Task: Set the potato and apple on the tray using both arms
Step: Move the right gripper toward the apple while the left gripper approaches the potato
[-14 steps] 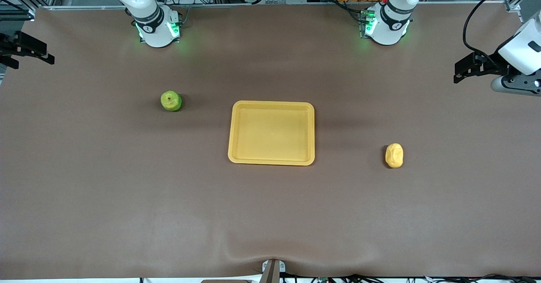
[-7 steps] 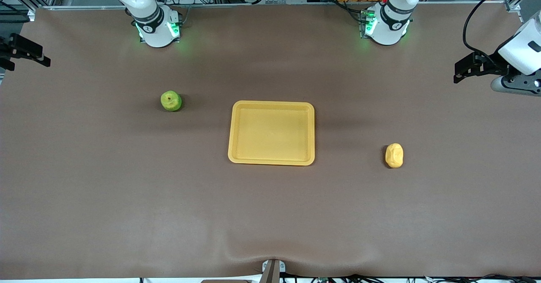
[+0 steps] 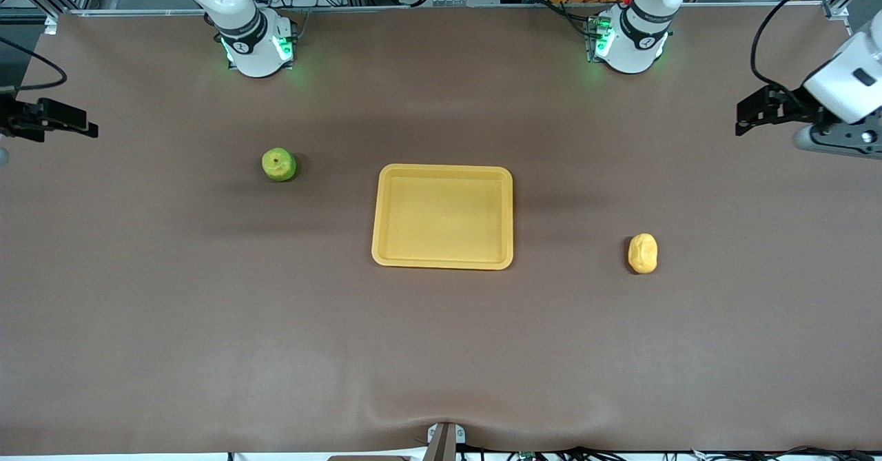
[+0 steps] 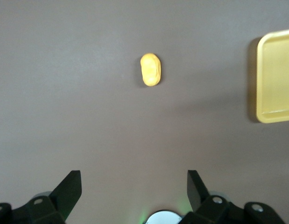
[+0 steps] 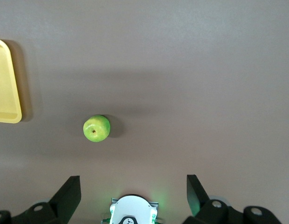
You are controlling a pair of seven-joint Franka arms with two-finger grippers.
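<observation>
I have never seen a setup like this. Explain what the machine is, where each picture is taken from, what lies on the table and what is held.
Two white robot arms stand at a brown table. One picture looks down from across the table; the other two come from cameras on the wrists. The tray lies mid-table with nothing on it. The apple lies toward the right arm's end, the potato toward the left arm's. The left gripper hangs open over the table near the potato, the right gripper open near the apple. Nothing is held.

White arms (image 3: 234, 6), black joint bands
</observation>
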